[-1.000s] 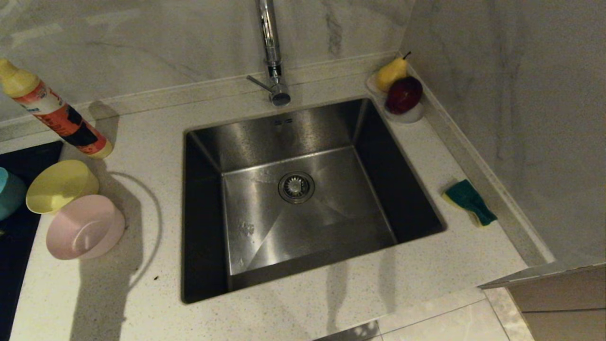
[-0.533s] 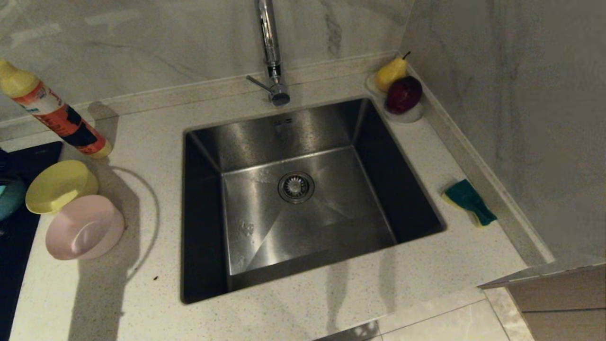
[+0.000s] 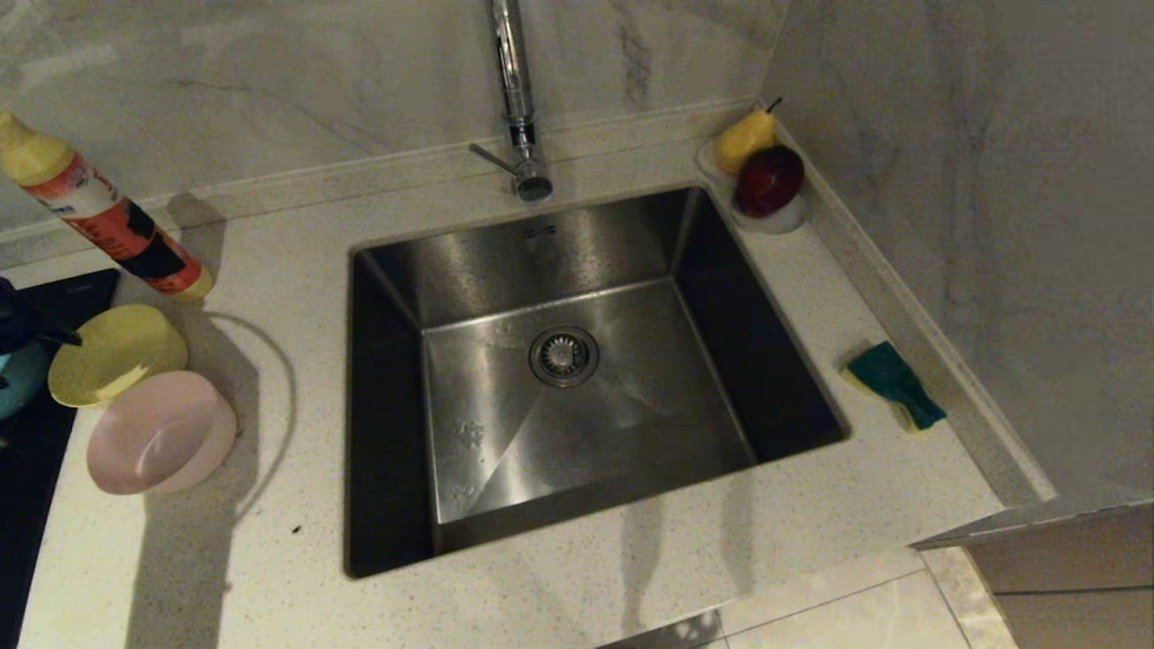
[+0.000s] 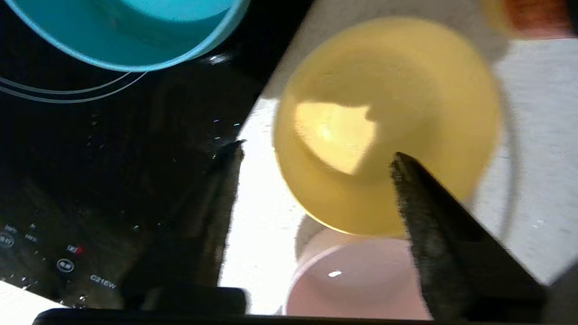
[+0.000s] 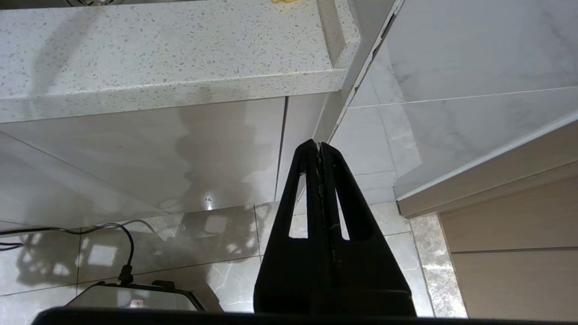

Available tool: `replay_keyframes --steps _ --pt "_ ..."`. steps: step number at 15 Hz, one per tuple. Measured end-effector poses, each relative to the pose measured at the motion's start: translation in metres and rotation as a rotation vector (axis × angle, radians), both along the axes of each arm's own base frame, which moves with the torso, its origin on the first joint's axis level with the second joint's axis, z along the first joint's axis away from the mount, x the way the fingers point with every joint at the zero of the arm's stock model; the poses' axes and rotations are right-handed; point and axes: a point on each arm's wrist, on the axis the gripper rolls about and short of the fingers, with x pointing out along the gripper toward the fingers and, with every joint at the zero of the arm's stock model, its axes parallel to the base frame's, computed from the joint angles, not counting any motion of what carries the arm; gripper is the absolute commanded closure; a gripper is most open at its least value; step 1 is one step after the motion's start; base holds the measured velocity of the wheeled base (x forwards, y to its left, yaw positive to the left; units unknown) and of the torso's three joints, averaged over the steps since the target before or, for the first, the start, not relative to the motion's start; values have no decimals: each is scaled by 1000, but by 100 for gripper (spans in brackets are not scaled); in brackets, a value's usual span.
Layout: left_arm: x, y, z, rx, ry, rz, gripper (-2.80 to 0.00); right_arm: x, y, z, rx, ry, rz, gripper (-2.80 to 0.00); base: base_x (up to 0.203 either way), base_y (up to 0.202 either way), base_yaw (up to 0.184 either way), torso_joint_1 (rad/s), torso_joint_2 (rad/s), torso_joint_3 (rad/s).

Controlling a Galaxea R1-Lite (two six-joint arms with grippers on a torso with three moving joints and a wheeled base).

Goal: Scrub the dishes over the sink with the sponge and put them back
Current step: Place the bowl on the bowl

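Observation:
Three bowls stand left of the sink (image 3: 721,297): the yellow bowl (image 3: 117,353) leans on the pink bowl (image 3: 160,433), and the blue bowl (image 3: 16,383) sits at the view's edge on the hob. My left gripper (image 3: 20,323) hovers open by the yellow bowl (image 4: 388,113). In the left wrist view the left gripper (image 4: 318,150) holds nothing. One finger is over that bowl's inside and the other over the hob's edge. The pink bowl (image 4: 356,280) and blue bowl (image 4: 135,31) lie close by. The sponge (image 3: 894,383) lies right of the sink. My right gripper (image 5: 319,144) hangs shut in front of the counter.
A detergent bottle (image 3: 108,221) stands behind the bowls. The black hob (image 4: 90,180) borders the counter on the left. A pear and a red apple sit on a white dish (image 3: 783,219) in the far right corner. The tap (image 3: 516,99) rises behind the sink. A wall closes the right side.
My left gripper has come into the head view at the left edge, beside the yellow bowl. Bowls and sponge stay where they were.

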Motion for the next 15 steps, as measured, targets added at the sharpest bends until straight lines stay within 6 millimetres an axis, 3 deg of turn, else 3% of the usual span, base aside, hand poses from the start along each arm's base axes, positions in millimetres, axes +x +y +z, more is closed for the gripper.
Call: replay_keyframes --steps 15 --pt "17 14 -39 -30 123 50 -280 0 0 0 0 0 0 0 0 0 0 0 0 0"
